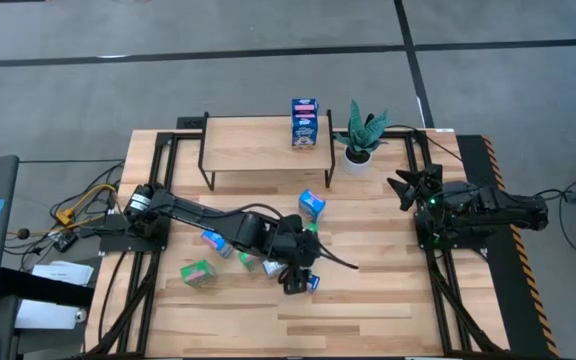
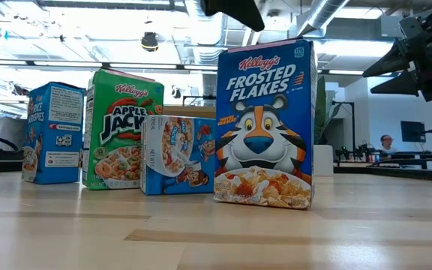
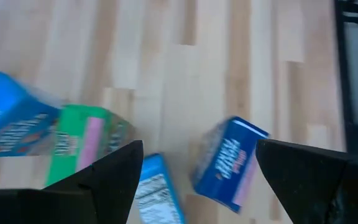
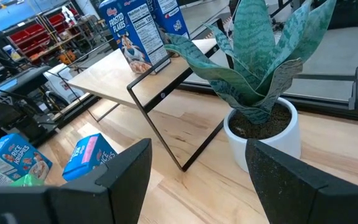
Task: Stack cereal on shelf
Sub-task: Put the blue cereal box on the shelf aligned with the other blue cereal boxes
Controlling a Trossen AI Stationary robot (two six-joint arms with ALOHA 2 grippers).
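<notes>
Two blue cereal boxes stand upright on the light-wood shelf [image 1: 258, 150] at the table's far side. Several more cereal boxes, blue and green, are scattered mid-table. Among them the low view shows a Frosted Flakes box [image 2: 265, 124], an Apple Jacks box [image 2: 122, 131] and a Rice Krispies box [image 2: 51, 135], all upright on their bottoms. My left gripper [image 3: 197, 149] hangs open above this cluster, slanting down, with a blue box [image 3: 229, 163] below the gap and untouched. My right gripper [image 4: 194, 152] waits open at the table's right side, facing the plant.
A potted green plant [image 1: 360, 135] stands right of the shelf, close in front of my right gripper. Another blue box [image 1: 312, 204] lies between the shelf and the cluster. Bare tabletop [image 1: 368, 310] lies along the near edge. Cables [image 1: 83, 205] trail off the left side.
</notes>
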